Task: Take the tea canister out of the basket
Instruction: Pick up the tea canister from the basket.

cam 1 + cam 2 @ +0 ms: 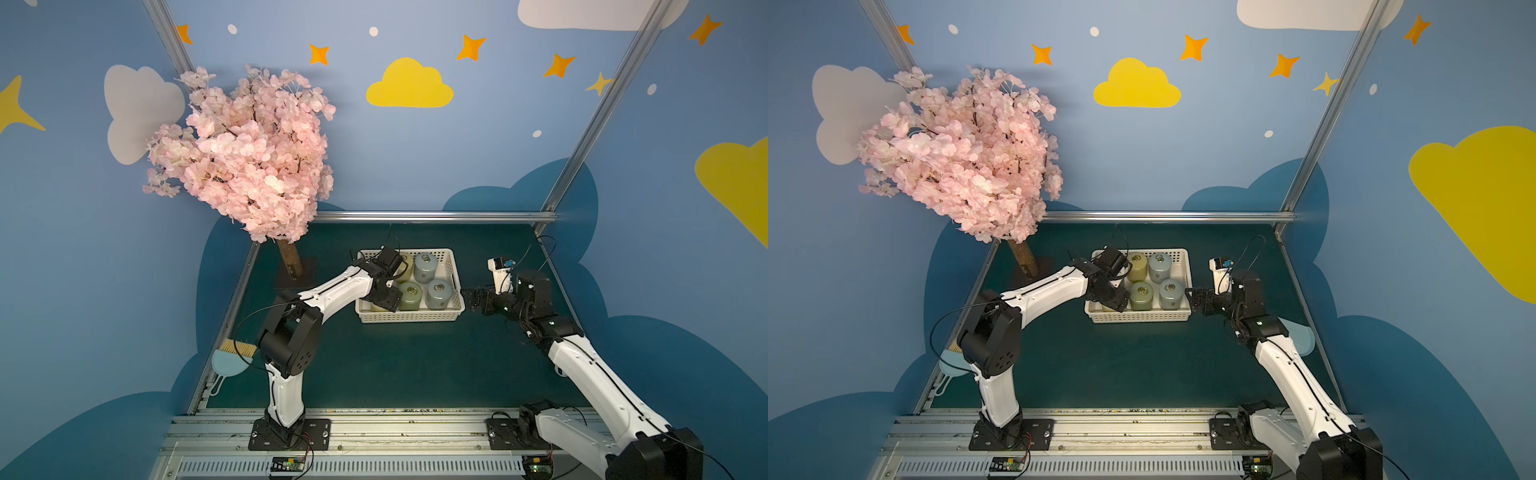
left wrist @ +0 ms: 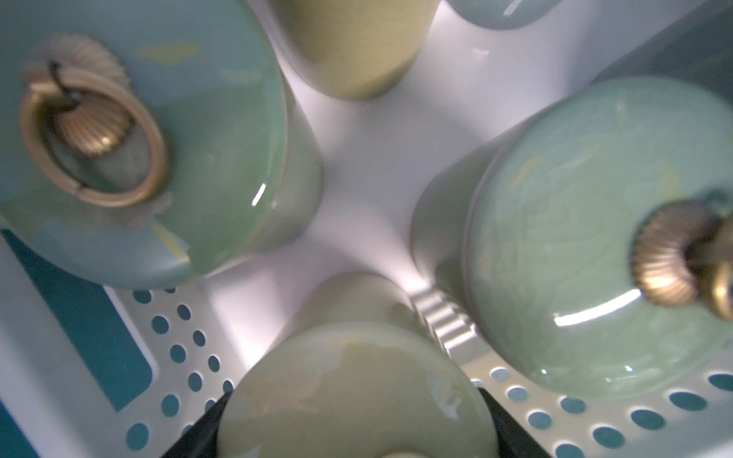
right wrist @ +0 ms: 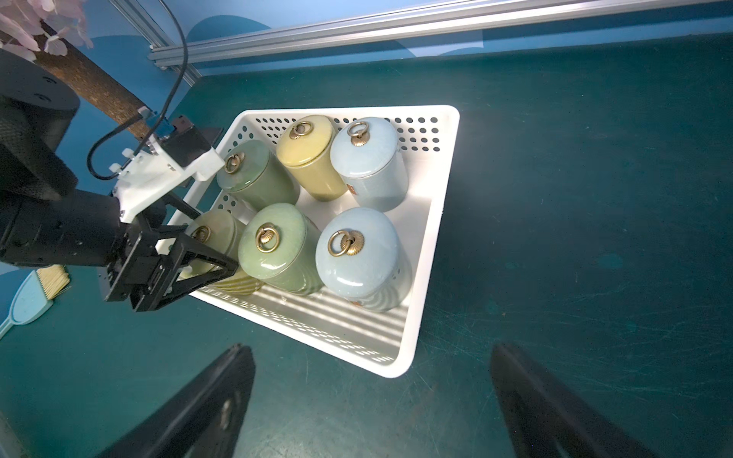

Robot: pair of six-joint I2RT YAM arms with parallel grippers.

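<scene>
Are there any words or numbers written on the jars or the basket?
No text can be read anywhere.
Far pale blue tea canister: small orange mark low on its side, too small to read.
Near pale blue tea canister: the same, unreadable.
Basket: only round holes, no writing.

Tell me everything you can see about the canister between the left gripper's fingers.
The pale olive canister is a glazed, ceramic-looking cylinder with a domed lid and a brass ring pull. It stands upright in the white basket, in the near corner on the robot's left side, beside a greener canister. The left gripper appears closed on its sides.
</scene>
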